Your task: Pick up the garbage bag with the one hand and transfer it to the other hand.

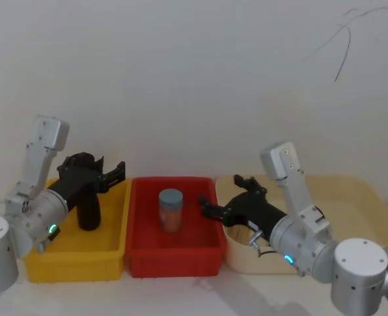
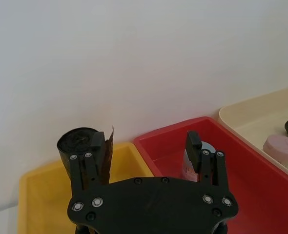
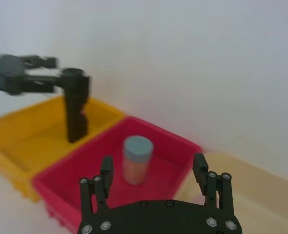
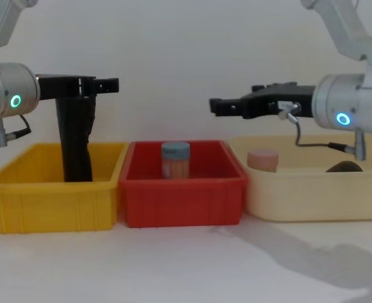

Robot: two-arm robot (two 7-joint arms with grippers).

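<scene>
The garbage bag [image 1: 87, 207] stands upright in the yellow bin [image 1: 75, 263], lower end down inside it and upper end well above the rim. It is a thick black roll, glossy, with a loose edge of plastic sticking up at the top; in the left wrist view its end shows the wound layers. From the chest view the bin's front wall hides its foot, so I cannot tell how it sits on the floor.

My left gripper [image 1: 113, 164], green ring at the wrist, is level with the roll's top with its fingers spread wide. The roll is against the outer side of one finger [image 2: 97, 142], not between the two; I cannot tell whether they truly touch.

My right gripper [image 1: 219, 194], blue ring at the wrist, hangs spread and empty over the seam between the red bin [image 1: 174, 260] and the cream tray [image 1: 378, 197], pointing towards the roll.

The bins are smooth, hard plastic. A clear jar [image 1: 170, 209] with a blue-grey lid stands in the red bin. A pink round piece [image 4: 262, 160] lies in the cream tray, half hidden by its wall.
</scene>
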